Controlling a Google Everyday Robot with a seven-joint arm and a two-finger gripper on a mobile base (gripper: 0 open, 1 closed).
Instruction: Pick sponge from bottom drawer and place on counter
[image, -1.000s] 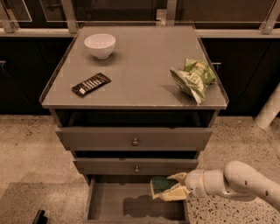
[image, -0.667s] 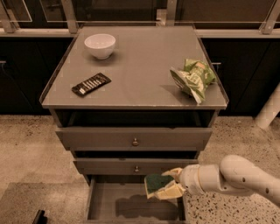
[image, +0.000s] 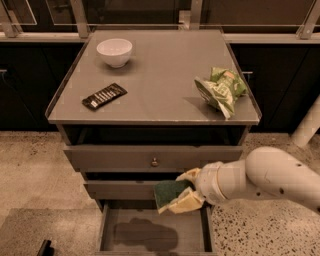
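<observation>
Claw (image: 173, 193) clamps sponge (image: 167, 189) above open bottom drawer (image: 190, 228), before middle drawer (image: 120, 190); counter (image: 160, 75) holds bowl (image: 114, 51), wrapper (image: 104, 96), snack bag (image: 221, 89).

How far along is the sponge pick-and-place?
Done: the sponge is clear of the open bottom drawer. In hand: the hand grips it in front of the middle drawer. Left: raise it and set it on the counter.
</observation>
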